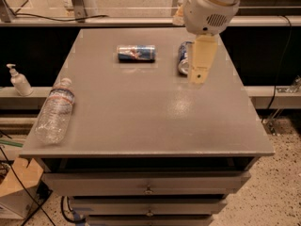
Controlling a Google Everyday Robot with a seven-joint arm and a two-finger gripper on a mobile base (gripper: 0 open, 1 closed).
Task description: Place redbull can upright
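The redbull can (pixel 136 53) lies on its side at the back middle of the grey table (pixel 141 121), its length running left to right. My gripper (pixel 197 76) hangs from the white arm at the upper right, above the table. It is to the right of the redbull can and apart from it, and it holds nothing that I can see. It stands in front of a wider dark blue can (pixel 183 59) that lies on its side, and it hides part of that can.
A clear plastic water bottle (pixel 55 111) lies near the table's left edge. A soap dispenser (pixel 19 80) stands on a ledge to the left. Drawers (pixel 148 182) sit under the tabletop. A cardboard box (pixel 19 192) is on the floor at lower left.
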